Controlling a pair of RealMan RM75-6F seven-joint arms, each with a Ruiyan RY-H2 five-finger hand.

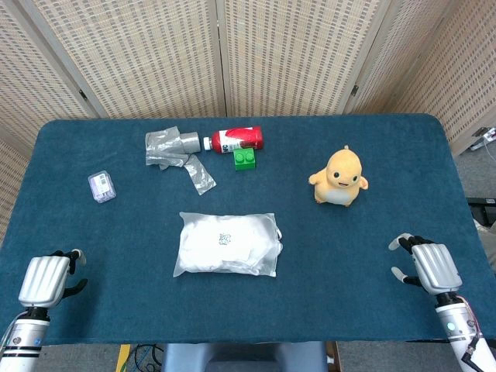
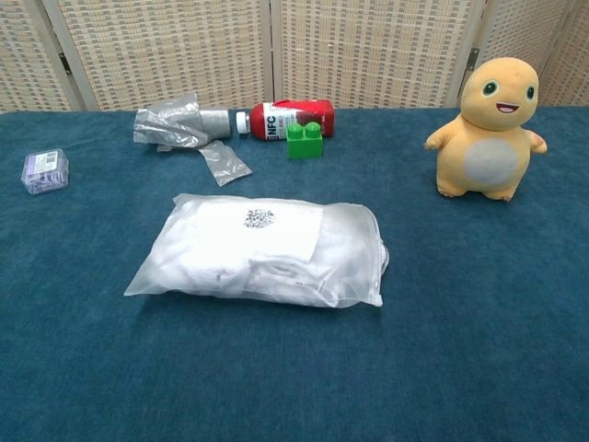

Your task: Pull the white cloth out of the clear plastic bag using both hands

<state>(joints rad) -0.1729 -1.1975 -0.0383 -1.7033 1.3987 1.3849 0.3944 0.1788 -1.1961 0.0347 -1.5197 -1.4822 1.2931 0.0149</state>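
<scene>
bag: clear plastic bag (image 1: 227, 245) with white cloth (image 2: 267, 247) inside, table centre
left hand (image 1: 48, 280): near-left, empty, fingers apart
right hand (image 1: 431, 266): near-right, empty, fingers apart

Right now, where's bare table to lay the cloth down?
Free: between the clear plastic bag and the yellow plush toy, and along the near edge. Crowded: far side, around the red bottle, green block and crumpled silver wrap.

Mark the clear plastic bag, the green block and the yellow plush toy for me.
clear plastic bag (image 2: 267, 250): chest view, on its middle, over the cloth inside.
green block (image 2: 305, 141): chest view, on its front face.
yellow plush toy (image 1: 341, 177): head view, on its face.
</scene>
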